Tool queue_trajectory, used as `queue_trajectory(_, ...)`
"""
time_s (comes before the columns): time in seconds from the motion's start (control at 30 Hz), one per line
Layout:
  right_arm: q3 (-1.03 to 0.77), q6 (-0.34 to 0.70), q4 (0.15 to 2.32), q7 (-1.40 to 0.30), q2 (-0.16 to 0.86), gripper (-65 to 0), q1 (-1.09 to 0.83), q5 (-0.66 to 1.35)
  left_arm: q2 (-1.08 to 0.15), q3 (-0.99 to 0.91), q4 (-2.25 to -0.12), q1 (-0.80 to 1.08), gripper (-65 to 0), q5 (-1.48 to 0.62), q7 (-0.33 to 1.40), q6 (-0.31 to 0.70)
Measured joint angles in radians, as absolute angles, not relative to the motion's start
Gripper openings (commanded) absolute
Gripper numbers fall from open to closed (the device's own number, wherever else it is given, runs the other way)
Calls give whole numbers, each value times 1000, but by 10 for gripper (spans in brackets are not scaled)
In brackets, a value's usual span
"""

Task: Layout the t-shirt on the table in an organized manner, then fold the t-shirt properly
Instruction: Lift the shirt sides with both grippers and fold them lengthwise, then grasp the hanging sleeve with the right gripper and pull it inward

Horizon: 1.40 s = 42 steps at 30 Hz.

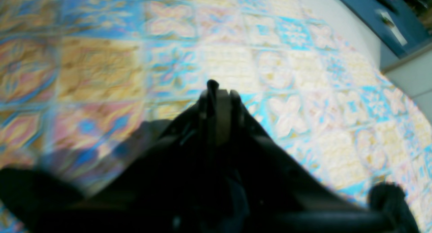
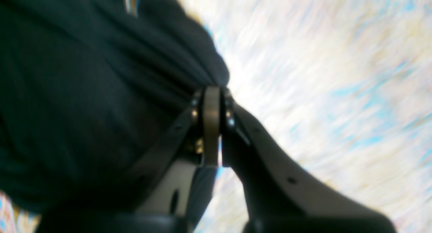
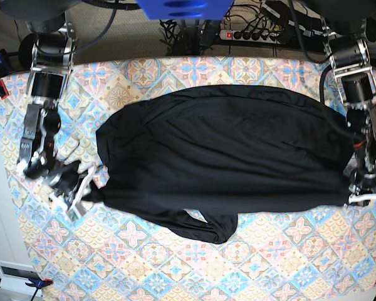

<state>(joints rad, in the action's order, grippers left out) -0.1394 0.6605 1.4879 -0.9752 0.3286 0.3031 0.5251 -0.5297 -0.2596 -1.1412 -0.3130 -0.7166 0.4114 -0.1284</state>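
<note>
Nearest, a loose fold of the plain black soft-fabric t-shirt (image 3: 219, 163) bulges at its near edge on the pastel tile-patterned table (image 3: 194, 269). Either side, the right gripper (image 3: 89, 188) and left gripper (image 3: 356, 194) pinch its corners, clamped tight. Uneven pulling could likely slip fabric free, bunching it.

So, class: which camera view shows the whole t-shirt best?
The base view: the t-shirt stretches between the grippers, its near edge held up off the table. The right wrist view shows only bunched black fabric at closed jaws; the left wrist view shows a dark blurred patch.
</note>
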Motion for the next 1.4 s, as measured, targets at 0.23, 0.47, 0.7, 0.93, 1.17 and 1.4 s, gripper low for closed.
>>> queue_trajectory(0.23, -142, 661, 1665, -981, 332, -650, 157, 528, -515, -287, -1220, -197, -650, -731, 410, -107)
queue_trajectory(0.47, -139, 668, 1821, -1000, 329, -650, 2, 538, -523, -407, -1217, -103, -650, -725, 411, -118)
queue_trajectory(0.7, -137, 666, 1851, -1014, 333, -650, -69, 531, -517, -406, -1217, -29, -650, -723, 415, -124)
queue_trajectory(0.93, -136, 658, 1847, -1073, 333, -650, -91, 527, -513, -358, -1214, -36, -579, -638, 500, -115)
queue_trajectory(1.17, -136, 659, 1847, -1095, 332, -643, -162, 527, -514, -398, -1215, -36, -428, -631, 517, -119)
queue_trajectory(1.4, -136, 658, 1873, -1093, 332, -503, -176, 523, -529, -551, -1215, -31, -412, -699, 510, -130)
